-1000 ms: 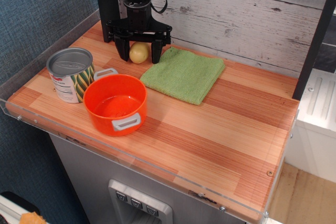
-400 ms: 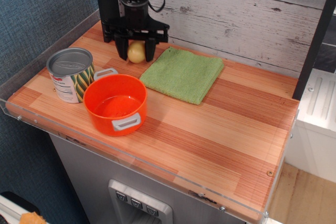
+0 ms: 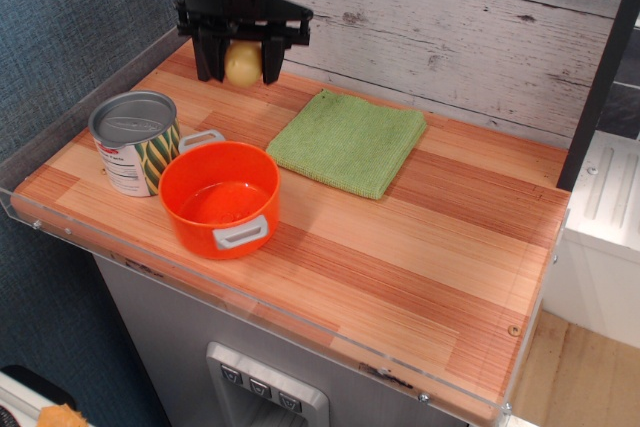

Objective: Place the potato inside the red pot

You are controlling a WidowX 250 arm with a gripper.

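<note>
The wooden bench (image 3: 420, 237) carried a red pot (image 3: 219, 198) near its front left, a tin can (image 3: 134, 141) just beside it, and a folded green cloth (image 3: 347, 141) behind.

A whitewashed plank wall (image 3: 480, 17) backs the wooden counter (image 3: 420, 247); blue textured wall (image 3: 70, 17) at left.

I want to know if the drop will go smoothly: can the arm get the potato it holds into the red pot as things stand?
Probably yes. The gripper holds the potato above the table, and the red pot stands open-topped and empty. The tin can is beside it, not over it.
</note>
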